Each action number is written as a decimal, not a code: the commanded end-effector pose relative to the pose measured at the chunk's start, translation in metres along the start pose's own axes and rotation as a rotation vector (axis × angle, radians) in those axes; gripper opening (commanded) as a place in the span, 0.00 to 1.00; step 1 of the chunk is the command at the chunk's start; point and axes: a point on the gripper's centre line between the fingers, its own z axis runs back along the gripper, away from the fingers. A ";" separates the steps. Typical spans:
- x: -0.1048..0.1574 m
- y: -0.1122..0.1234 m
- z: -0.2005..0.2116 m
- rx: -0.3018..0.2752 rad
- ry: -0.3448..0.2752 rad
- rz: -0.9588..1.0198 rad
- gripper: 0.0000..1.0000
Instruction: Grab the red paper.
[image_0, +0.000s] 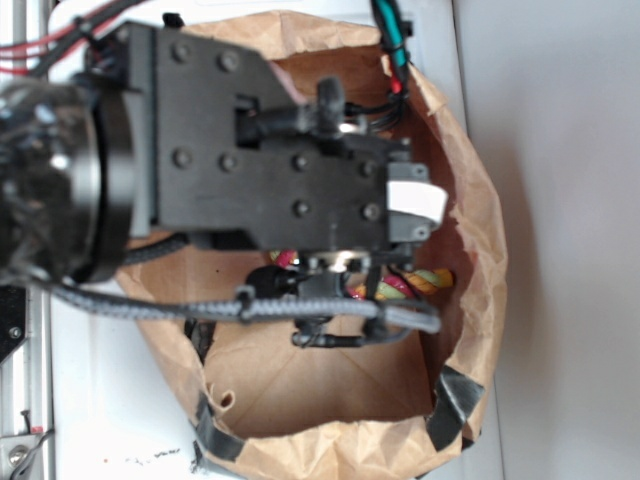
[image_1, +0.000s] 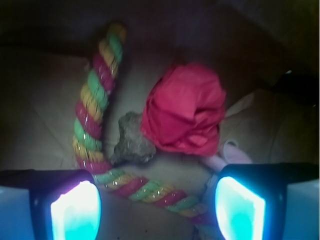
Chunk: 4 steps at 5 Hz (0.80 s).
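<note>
your arm pointed straight down, wrist bent over, and your pincer (image_1: 157, 207) hung with both fingers (image_1: 75, 210) spread wide, gripping nothing.

A robot test bench, likely a lab. A taped paper bag (image_0: 470, 250) sits on a white table (image_0: 100, 400). Cables (image_0: 60, 40) run beside the bag.

You see a brown paper bag (image_0: 470, 250) patched with grey tape (image_0: 455, 400); inside lie a red-yellow-green twisted rope (image_1: 92, 105), a grey lumpy rock (image_1: 131, 140) and something pink (image_1: 232, 152).
</note>
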 end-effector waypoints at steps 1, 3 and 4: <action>0.031 0.004 0.008 -0.001 -0.090 0.139 1.00; 0.035 -0.006 -0.008 0.017 -0.079 0.199 1.00; 0.039 -0.002 -0.014 0.020 -0.079 0.260 1.00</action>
